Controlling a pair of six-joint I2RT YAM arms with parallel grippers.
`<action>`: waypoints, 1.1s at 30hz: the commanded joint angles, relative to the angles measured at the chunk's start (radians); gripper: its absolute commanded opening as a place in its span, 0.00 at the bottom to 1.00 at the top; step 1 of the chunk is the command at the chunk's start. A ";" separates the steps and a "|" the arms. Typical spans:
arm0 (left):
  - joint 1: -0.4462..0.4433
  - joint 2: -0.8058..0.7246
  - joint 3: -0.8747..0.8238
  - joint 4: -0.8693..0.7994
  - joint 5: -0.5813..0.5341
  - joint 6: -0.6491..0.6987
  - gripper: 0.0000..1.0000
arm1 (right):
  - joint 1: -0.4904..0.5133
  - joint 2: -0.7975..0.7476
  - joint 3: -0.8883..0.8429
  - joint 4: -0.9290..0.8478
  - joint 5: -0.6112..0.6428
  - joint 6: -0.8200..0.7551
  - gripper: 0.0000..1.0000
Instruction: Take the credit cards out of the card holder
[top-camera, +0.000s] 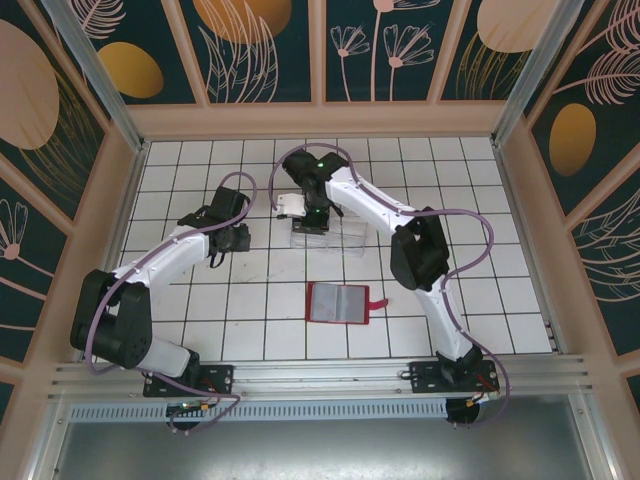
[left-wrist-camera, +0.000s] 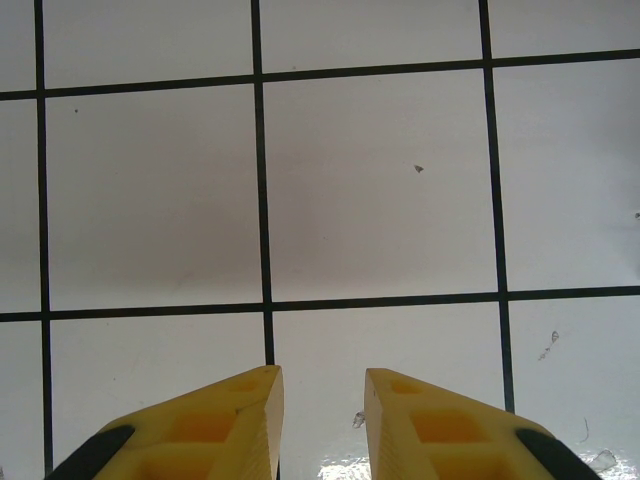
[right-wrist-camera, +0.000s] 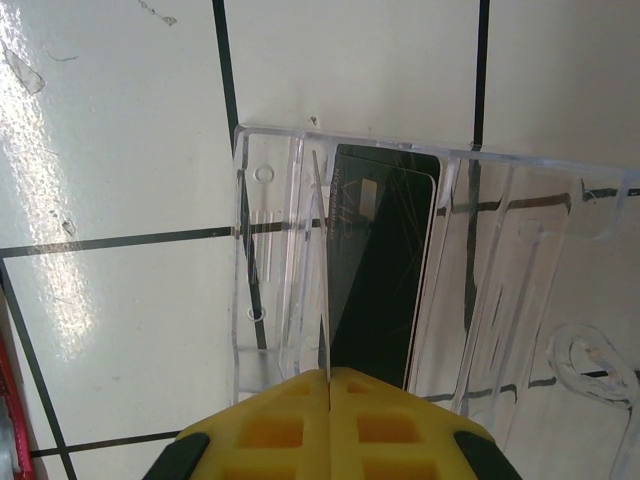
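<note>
The red card holder (top-camera: 338, 303) lies open on the tiles, grey-blue inside up, its small tab pointing right. My right gripper (right-wrist-camera: 329, 375) is shut on a thin credit card (right-wrist-camera: 321, 260) seen edge-on, held upright over the left end of a clear ridged tray (right-wrist-camera: 262, 250). A dark credit card (right-wrist-camera: 385, 265) lies flat in that tray just right of the held one. In the top view the right gripper (top-camera: 303, 215) hangs over the tray (top-camera: 345, 238). My left gripper (left-wrist-camera: 323, 385) is open above bare tile with nothing between its fingers, left of the tray (top-camera: 238, 243).
The tiled floor is walled by wooden rails on the left, right and far sides. A sliver of the red card holder (right-wrist-camera: 8, 400) shows at the left edge of the right wrist view. The right arm's elbow (top-camera: 418, 250) rises to the right of the tray.
</note>
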 joint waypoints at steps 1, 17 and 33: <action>0.006 0.009 -0.004 0.006 0.005 0.019 0.28 | 0.008 -0.062 0.022 -0.027 0.026 0.023 0.00; 0.006 0.008 -0.007 0.007 0.006 0.018 0.29 | 0.003 0.011 0.059 -0.022 0.035 0.023 0.00; 0.006 0.010 -0.012 0.006 0.002 0.017 0.29 | 0.011 0.047 0.047 -0.050 -0.009 0.010 0.00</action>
